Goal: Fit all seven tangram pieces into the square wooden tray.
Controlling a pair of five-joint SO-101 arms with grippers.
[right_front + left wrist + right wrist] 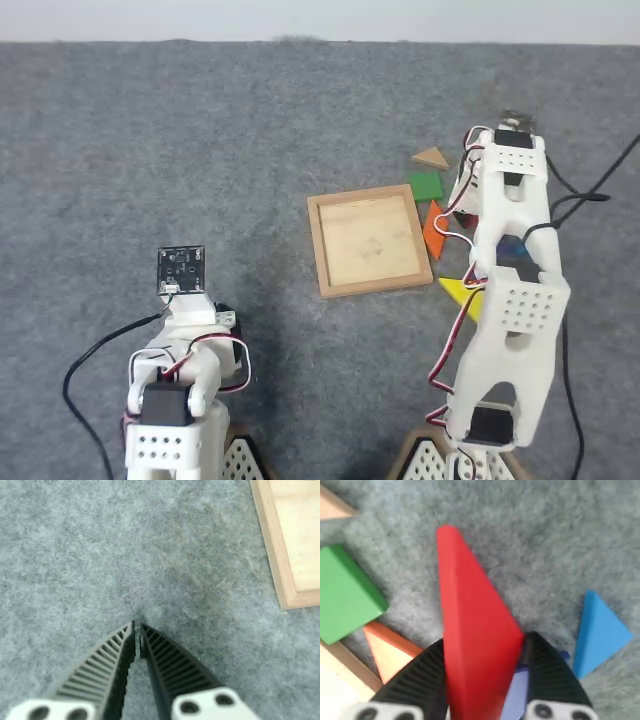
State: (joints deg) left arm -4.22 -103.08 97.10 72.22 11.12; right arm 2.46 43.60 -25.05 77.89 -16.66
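The square wooden tray (322, 250) lies mid-table with nothing in it. To its right lie a tan triangle (432, 157), a green square (426, 186), an orange triangle (433, 228) and a yellow triangle (460, 291). My right gripper (484, 641) is shut on a large red triangle (470, 630), tilted on edge between the black fingers. Around it are the green square (345, 595), the orange triangle (387, 647), a blue triangle (600, 630) and a violet piece (517, 695) partly under the fingers. My left gripper (136, 626) is shut on nothing, low over bare carpet left of the tray (287, 555).
Grey carpet covers the table. The right arm (510, 250) stretches over the pieces beside the tray and hides some of them from above. The left arm (180, 370) is folded near the front left edge. Wide open carpet lies left of and behind the tray.
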